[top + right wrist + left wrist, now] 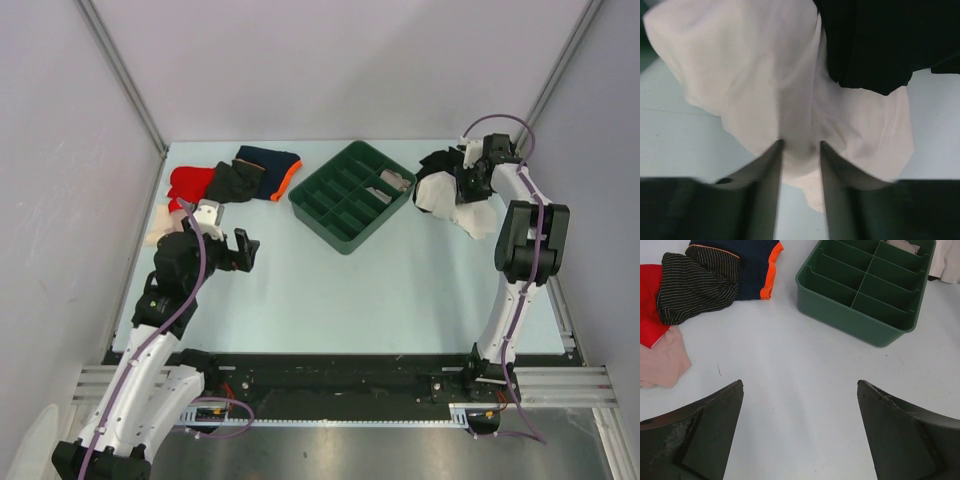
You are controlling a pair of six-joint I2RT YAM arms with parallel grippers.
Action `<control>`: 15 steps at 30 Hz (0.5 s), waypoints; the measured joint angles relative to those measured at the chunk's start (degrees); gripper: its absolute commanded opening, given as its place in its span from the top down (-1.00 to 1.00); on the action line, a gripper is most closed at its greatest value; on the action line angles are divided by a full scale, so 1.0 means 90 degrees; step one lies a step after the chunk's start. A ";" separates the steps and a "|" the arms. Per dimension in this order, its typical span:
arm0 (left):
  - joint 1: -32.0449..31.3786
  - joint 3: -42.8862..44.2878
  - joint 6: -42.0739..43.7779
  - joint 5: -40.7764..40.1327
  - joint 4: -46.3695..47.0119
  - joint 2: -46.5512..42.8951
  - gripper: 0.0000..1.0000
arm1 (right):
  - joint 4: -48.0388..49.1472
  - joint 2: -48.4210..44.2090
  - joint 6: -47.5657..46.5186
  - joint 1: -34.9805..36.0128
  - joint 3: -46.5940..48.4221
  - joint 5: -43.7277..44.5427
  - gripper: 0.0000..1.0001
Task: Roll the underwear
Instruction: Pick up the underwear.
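The right pincer [800, 150] pinches a fold of the underwear [765, 85] at the counter's far right, beside a black garment [880, 40]. The left pincer [800, 435] hangs wide, holding nothing. Rolling looks barely begun; the cloth lies crumpled. The pale blue counter [400, 290] sits between plain grey walls.

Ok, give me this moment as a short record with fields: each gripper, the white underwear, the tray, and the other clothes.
left gripper: open, empty, above bare table
right gripper: fingers pinching a fold of the white underwear
black garment: lies over the underwear's far edge
green tray: divided, mid-table, pale cloth in two compartments
clothes pile: far left; red, striped black, navy with orange trim
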 measured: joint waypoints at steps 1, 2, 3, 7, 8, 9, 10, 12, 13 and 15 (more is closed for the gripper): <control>0.0000 0.0000 0.0000 0.0000 -0.0002 0.0005 -1.00 | -0.0066 0.0061 0.0000 0.0000 0.0049 0.0010 0.84; 0.0000 0.0000 0.0000 -0.0002 -0.0002 0.0005 -1.00 | -0.0102 0.0090 -0.0019 0.0000 0.0063 0.0015 0.92; 0.0000 0.0000 0.0000 -0.0002 -0.0002 0.0005 -1.00 | -0.0143 0.0100 -0.0007 0.0000 0.0063 0.0012 1.00; 0.0000 0.0000 0.0000 -0.0005 -0.0002 0.0005 -0.99 | -0.0214 -0.0051 -0.0027 0.0002 0.0024 0.0015 1.00; 0.0000 0.0000 0.0000 -0.0005 -0.0002 0.0002 -1.00 | -0.0250 -0.0187 -0.0053 0.0005 -0.0015 0.0015 1.00; 0.0000 0.0000 0.0000 -0.0005 -0.0002 0.0002 -1.00 | -0.0299 -0.0374 -0.0066 0.0007 -0.0032 0.0017 1.00; 0.0000 0.0000 0.0000 -0.0005 0.0000 0.0002 -1.00 | -0.0321 -0.0600 -0.0083 0.0010 -0.0056 0.0015 1.00; 0.0000 0.0000 0.0000 -0.0007 -0.0002 0.0000 -1.00 | -0.0403 -0.1219 -0.0119 0.0022 -0.0061 -0.0017 1.00; 0.0000 0.0000 0.0000 -0.0010 -0.0002 0.0000 -1.00 | -0.0444 -0.1576 -0.0138 0.0029 -0.0051 -0.0066 1.00; 0.0000 0.0000 0.0000 -0.0017 -0.0002 -0.0010 -1.00 | -0.0605 -0.2283 -0.0206 0.0061 0.0070 -0.0231 1.00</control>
